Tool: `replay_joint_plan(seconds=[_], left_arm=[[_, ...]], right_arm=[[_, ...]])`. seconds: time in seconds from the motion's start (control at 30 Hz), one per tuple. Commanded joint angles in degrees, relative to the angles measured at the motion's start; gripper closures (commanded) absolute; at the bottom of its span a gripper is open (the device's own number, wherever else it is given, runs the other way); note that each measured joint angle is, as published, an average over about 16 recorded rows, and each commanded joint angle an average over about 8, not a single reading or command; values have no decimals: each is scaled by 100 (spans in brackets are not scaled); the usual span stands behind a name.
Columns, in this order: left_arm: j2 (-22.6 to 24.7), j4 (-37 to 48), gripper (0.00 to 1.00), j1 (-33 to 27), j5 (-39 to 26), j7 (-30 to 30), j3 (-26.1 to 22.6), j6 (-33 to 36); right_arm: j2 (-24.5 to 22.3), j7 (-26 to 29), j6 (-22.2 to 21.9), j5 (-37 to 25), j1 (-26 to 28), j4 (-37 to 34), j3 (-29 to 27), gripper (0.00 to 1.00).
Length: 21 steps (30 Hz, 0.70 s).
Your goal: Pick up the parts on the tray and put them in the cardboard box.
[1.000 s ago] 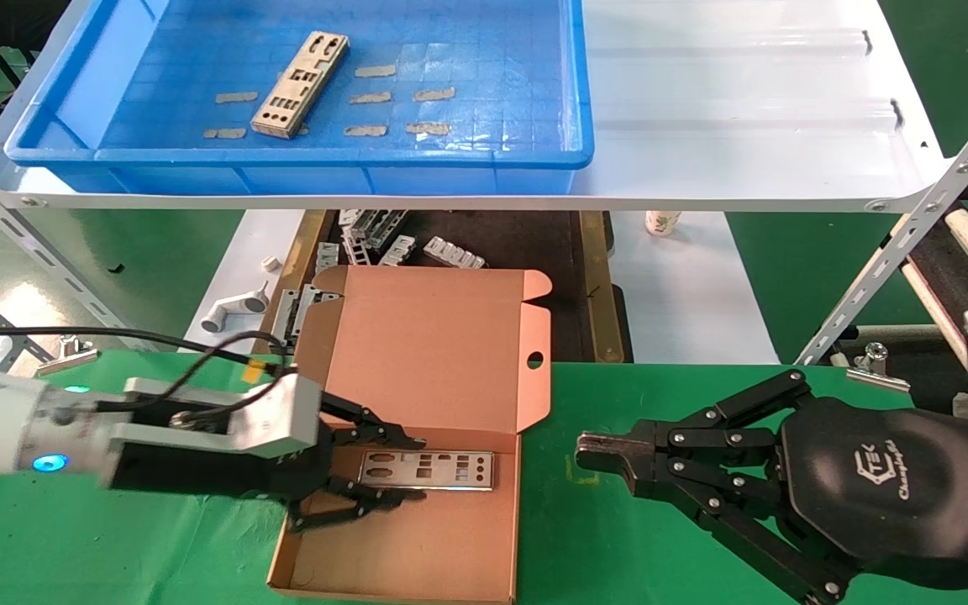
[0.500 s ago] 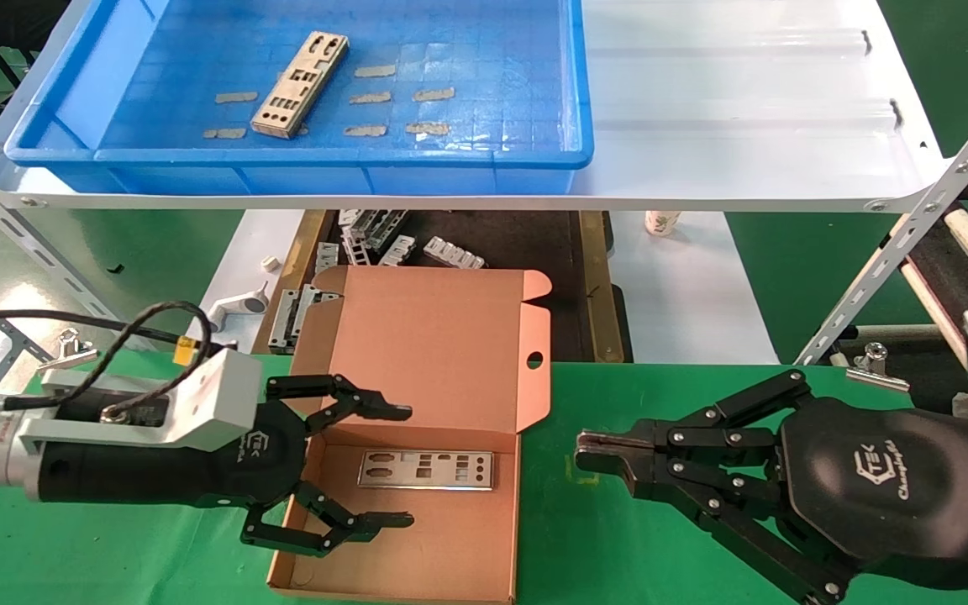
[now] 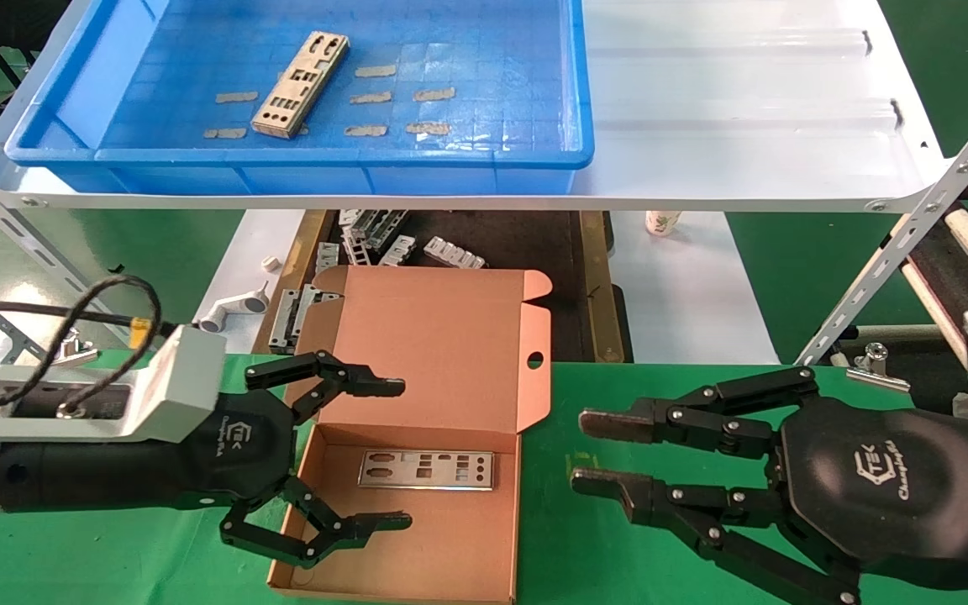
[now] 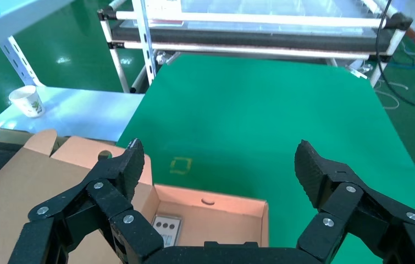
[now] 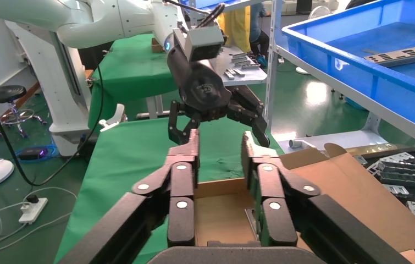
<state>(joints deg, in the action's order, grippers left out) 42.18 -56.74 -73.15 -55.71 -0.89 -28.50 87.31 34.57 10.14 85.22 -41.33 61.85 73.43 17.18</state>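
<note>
One silver-grey part [image 3: 426,469] lies flat on the floor of the open cardboard box [image 3: 417,546] on the green table. A second part [image 3: 299,84] lies in the blue tray [image 3: 299,155] on the white shelf. My left gripper [image 3: 403,454] is open wide and empty, its fingers straddling the box's left end, above the part. In the left wrist view the left gripper [image 4: 220,157] shows the box [image 4: 216,212] and the part's end [image 4: 166,228] below it. My right gripper [image 3: 581,451] is open and empty, just right of the box; its wrist view [image 5: 220,143] shows the same.
Beige tape strips [image 3: 375,97] lie on the tray's floor. A dark tray of ridged brackets [image 3: 450,252] sits behind the box, under the shelf [image 3: 744,109]. A white pipe fitting [image 3: 232,313], a paper cup [image 3: 662,222] and a slanted rack strut [image 3: 896,244] stand nearby.
My left gripper opened, let go of the part in the box and drew back to the left. My right gripper went from shut to open.
</note>
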Motion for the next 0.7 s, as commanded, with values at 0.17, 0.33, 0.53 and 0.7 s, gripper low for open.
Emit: replay_joint_plan(seconds=[0.17, 0.33, 0.53, 0.7], left_arm=[[-119, -280, 0, 193, 231, 194, 208, -27], [-218, -513, 0, 353, 422, 354, 380, -49], [-337, -792, 0, 545, 651, 547, 587, -76], [-436, -1024, 0, 705, 842, 708, 759, -98]], right_arm=[[-1, -1, -1, 1, 0, 0, 2, 0], [-1, -2, -1, 2, 1, 0, 3, 0], [-2, -2, -2, 3, 1, 0, 5, 0], [-3, -3, -3, 4, 1, 0, 6, 0]])
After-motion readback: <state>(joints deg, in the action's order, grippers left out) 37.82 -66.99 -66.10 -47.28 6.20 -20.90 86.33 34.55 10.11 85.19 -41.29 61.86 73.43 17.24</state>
